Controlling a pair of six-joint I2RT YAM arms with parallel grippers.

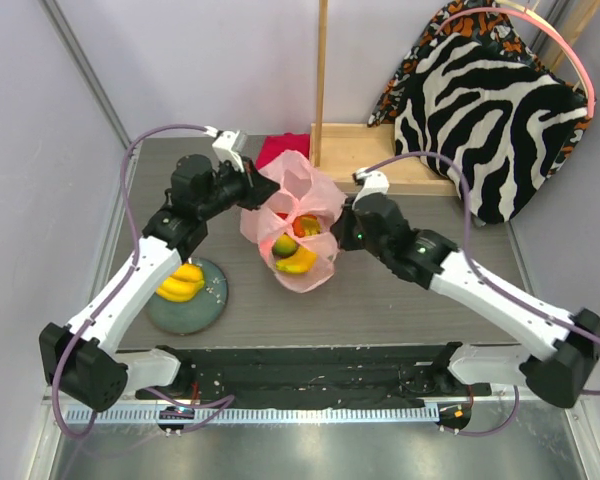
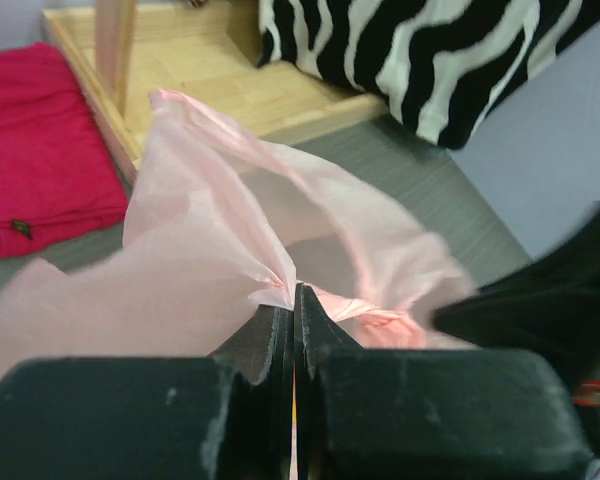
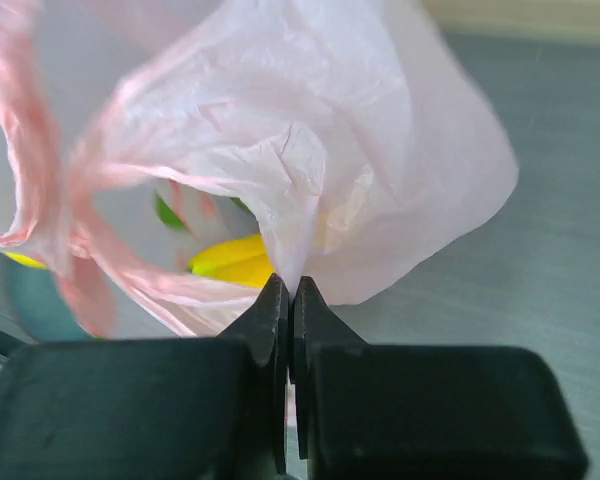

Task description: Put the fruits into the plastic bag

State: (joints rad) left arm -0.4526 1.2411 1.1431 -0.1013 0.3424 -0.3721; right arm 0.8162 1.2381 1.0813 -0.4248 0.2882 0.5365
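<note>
Centrally on the worktop (image 1: 400, 300) sits the bag (image 1: 315, 195), its mouth facing up and pulled into an opening between the two arms. The left tool (image 1: 258, 192) pinches the rim on one side and the right tool (image 1: 342, 232) pinches the opposite side. In each wrist view the jaws are closed tight on a fold of the thin pink film, with no gap showing. Held like this from both sides, the limp bag keeps an open mouth rather than collapsing, which seems to be the point of the double grip.

Inside, a yellow fruit (image 1: 298, 260) lies low toward the near side, with an orange-red fruit (image 1: 306, 226) above it. The right wrist view also shows a bit of green fruit (image 3: 168, 212) through the opening. How many round fruits are in there I cannot tell.

Well to the left, bananas (image 1: 180, 283) lie on the plate (image 1: 208, 305), not yet bagged, so the task looks only partly done. With both tools occupied, one would probably have to let go to fetch them.

Behind the bag lies a red cloth (image 1: 280, 147)
</note>
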